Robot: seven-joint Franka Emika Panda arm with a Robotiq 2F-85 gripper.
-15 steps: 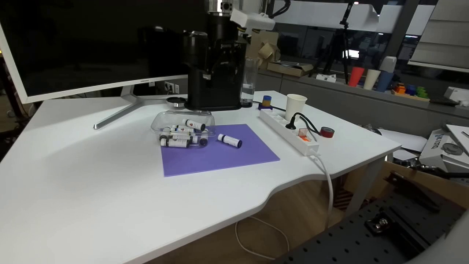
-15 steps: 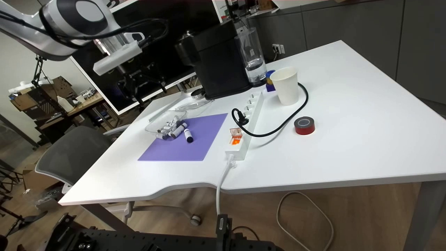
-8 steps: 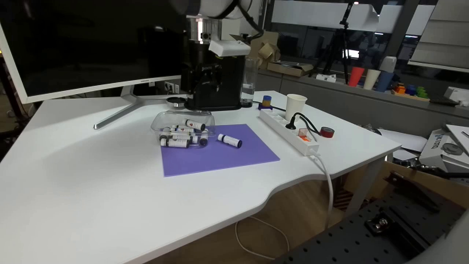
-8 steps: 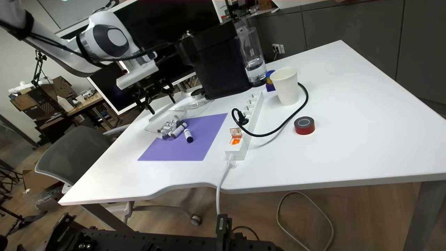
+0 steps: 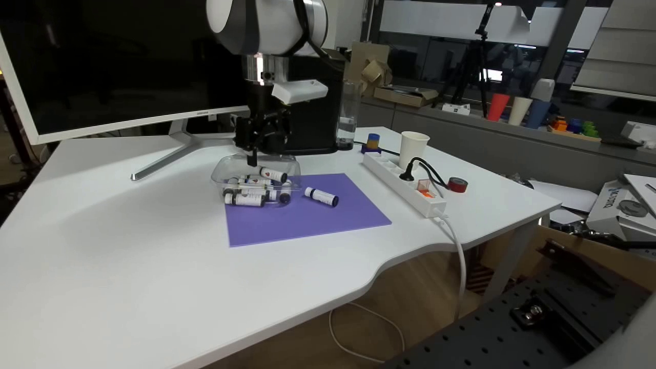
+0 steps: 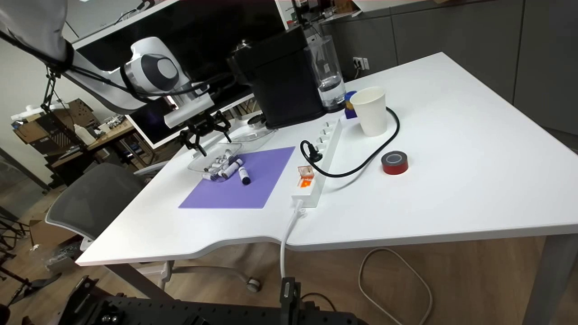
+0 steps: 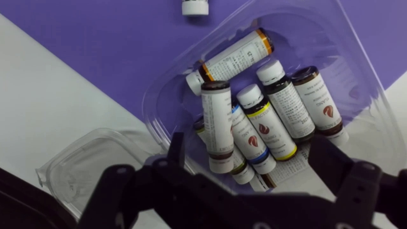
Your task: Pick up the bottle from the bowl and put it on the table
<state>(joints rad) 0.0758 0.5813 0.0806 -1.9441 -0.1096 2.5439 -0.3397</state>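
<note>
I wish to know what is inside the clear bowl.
The bowl holds several white-capped bottles. One bottle lies over others, partly covering them. In the wrist view, the hand hides part of the bowl; what is behind it cannot be seen.

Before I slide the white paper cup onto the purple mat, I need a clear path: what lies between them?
The white power strip, with a black plug and cord, lies between cup and mat in both exterior views.
</note>
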